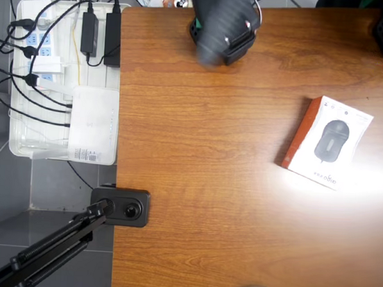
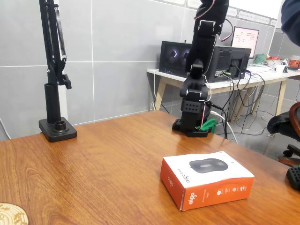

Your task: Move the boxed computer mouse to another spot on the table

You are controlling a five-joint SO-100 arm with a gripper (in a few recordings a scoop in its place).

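The arm is folded up over its base at the far edge of the counter [image 1: 196, 182], a resting pose that leaves the surface free. The gripper [image 1: 212, 51] shows as a dark blur in the overhead view, so I cannot tell how far it is open; it seems to hold nothing.

The mouse box [image 2: 206, 179] lies flat on the counter, well apart from the gripper and toward the near side in the fixed view, picture face up and orange panel outward. Lying flat with bare wood around it, it looks open to a grasp from above across its narrower side.

Off the counter's edge, on the gripper's other side from the box in the overhead view, a white tray [image 1: 18, 148] holds power strips [image 1: 46, 42], black adapters [image 1: 101, 33], cables and a white router-like device [image 1: 93, 122].
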